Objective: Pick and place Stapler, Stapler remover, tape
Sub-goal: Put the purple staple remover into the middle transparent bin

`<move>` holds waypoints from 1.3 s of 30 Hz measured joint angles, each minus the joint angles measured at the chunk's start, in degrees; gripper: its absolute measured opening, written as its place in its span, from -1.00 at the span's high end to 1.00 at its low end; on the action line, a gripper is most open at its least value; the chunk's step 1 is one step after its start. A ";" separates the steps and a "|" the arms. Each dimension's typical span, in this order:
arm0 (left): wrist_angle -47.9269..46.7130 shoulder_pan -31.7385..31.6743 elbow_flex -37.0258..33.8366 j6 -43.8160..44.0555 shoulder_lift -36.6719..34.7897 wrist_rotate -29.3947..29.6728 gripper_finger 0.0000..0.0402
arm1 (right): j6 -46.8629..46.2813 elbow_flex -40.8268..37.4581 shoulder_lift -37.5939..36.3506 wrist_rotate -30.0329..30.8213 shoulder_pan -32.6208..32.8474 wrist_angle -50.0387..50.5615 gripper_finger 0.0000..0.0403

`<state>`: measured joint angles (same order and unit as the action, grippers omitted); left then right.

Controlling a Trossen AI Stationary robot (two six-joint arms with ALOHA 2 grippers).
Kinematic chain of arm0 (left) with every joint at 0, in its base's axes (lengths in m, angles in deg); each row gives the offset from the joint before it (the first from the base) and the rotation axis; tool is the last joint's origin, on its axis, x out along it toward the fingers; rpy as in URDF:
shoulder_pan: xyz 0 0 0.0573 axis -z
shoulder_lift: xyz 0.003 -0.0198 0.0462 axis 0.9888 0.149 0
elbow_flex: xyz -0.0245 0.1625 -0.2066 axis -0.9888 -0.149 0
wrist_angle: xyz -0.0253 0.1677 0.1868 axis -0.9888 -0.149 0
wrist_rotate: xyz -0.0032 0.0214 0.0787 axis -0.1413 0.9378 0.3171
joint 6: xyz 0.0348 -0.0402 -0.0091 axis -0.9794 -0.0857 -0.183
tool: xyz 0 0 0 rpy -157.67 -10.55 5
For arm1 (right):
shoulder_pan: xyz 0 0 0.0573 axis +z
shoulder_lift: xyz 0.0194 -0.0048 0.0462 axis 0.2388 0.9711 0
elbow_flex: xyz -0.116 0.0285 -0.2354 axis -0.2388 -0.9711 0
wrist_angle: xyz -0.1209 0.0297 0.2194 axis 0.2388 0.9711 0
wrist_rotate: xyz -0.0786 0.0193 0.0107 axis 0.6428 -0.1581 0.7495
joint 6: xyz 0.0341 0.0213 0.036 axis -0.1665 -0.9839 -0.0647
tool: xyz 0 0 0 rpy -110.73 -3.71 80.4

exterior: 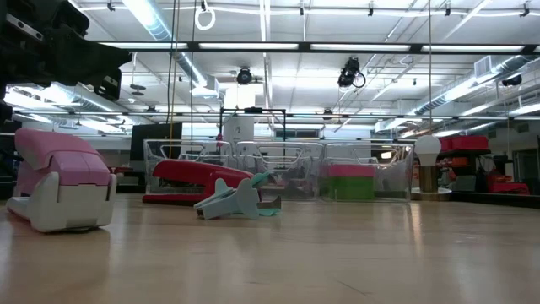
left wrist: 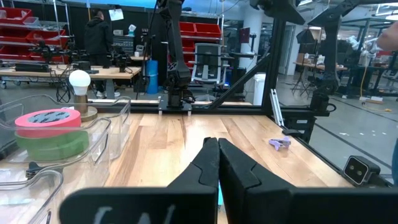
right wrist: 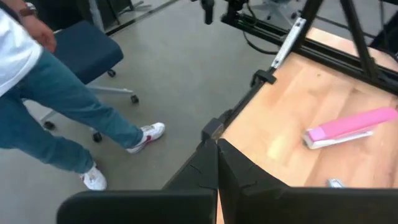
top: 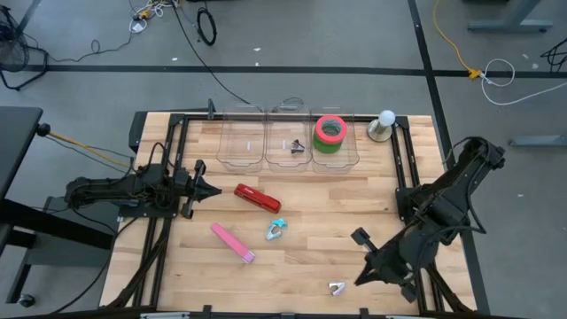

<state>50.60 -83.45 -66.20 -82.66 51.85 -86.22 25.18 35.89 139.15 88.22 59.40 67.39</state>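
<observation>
A red stapler [top: 257, 198], a pink stapler [top: 232, 242] and a teal staple remover [top: 276, 230] lie on the table's middle. A small silver-purple staple remover [top: 337, 288] lies near the front edge. The red tape roll lies on the green one [top: 330, 133] in the right clear bin [top: 351, 152]. A dark staple remover [top: 296, 147] lies in the middle bin. My left gripper [top: 213, 189] is shut and empty, just left of the red stapler. My right gripper [top: 359, 280] is shut and empty, just right of the silver-purple remover.
Three clear bins [top: 241, 142] stand in a row at the far edge. A white bulb on a stand [top: 383, 126] is right of them. Black frame rails run along the table's sides. A person's legs [right wrist: 56, 118] and an office chair show beyond the table's edge.
</observation>
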 joint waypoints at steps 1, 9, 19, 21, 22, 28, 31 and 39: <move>0.02 0.01 0.01 0.00 0.02 -0.01 0.99 | -0.22 -1.21 -0.72 -0.01 0.56 -1.11 1.00; -0.01 0.01 -0.01 0.00 0.01 0.00 0.99 | -4.33 -13.60 -7.35 0.85 3.07 -11.77 1.00; 0.01 0.01 -0.01 -0.01 0.01 -0.01 0.99 | -7.38 -24.38 -13.17 0.97 3.08 -12.07 1.00; 0.02 0.00 0.01 0.00 0.02 0.00 0.99 | -7.54 -26.09 -13.51 1.71 3.08 -12.74 1.00; 0.02 0.02 -0.01 -0.01 0.01 -0.01 0.99 | -7.67 -26.69 -13.51 1.76 3.08 -13.07 1.00; 0.02 0.02 -0.01 0.01 0.01 -0.01 0.99 | -8.52 -29.72 -12.78 2.76 2.82 -15.26 1.00; 0.02 0.02 -0.01 -0.01 0.01 -0.01 0.99 | -9.61 -29.73 -11.82 3.25 2.22 -15.50 1.00; 0.02 0.00 -0.01 -0.01 0.00 -0.01 0.99 | -10.30 -29.73 -7.99 2.76 1.85 -15.97 1.00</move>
<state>50.62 -83.45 -66.21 -82.67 51.85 -86.23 14.88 6.16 131.16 90.98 61.26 51.43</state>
